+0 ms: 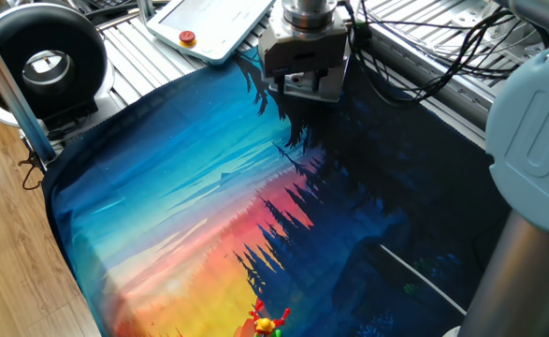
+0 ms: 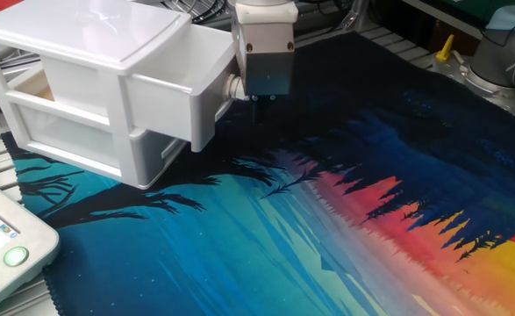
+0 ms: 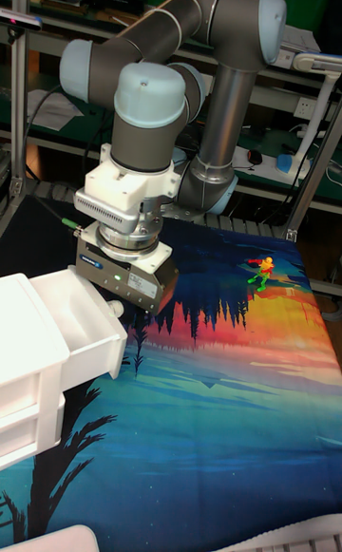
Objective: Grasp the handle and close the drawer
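The white drawer [image 2: 174, 83] is pulled out of the top of its pale boxy unit [image 2: 73, 145] at the left; it also shows in the tall fixed view as the drawer [image 3: 71, 324]. Its round knob handle [image 2: 236, 87] sticks out of the front face. My gripper [image 2: 263, 96] hangs just right of the knob, with its body partly covering it. The short dark fingers are hard to pick out against the dark cloth and look open, with nothing held. From the tall fixed view the gripper [image 3: 133, 307] sits right over the handle [image 3: 116, 309]. In one fixed view the drawer's front and knob show behind the gripper's fingers.
A painted cloth [image 2: 327, 228] covers the table. A white pendant with a red button [image 1: 209, 28] lies beyond the cloth's edge. A black round device [image 1: 45, 61] stands at the corner. Cables [image 1: 424, 47] trail behind the arm. A small toy figure [image 1: 267, 324] stands on the cloth's orange end.
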Action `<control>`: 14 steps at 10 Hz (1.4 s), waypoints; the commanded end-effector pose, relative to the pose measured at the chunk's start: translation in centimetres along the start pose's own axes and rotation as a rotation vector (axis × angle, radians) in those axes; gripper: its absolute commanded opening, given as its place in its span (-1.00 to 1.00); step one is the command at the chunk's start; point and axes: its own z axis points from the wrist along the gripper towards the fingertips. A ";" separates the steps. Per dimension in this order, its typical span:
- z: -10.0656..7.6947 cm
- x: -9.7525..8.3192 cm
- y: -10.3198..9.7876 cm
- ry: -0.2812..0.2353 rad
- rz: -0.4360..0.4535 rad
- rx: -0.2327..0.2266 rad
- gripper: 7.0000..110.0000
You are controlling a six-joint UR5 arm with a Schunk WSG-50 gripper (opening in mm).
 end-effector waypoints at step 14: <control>-1.0 -2.6 5.2 -0.084 -0.059 -0.141 -0.71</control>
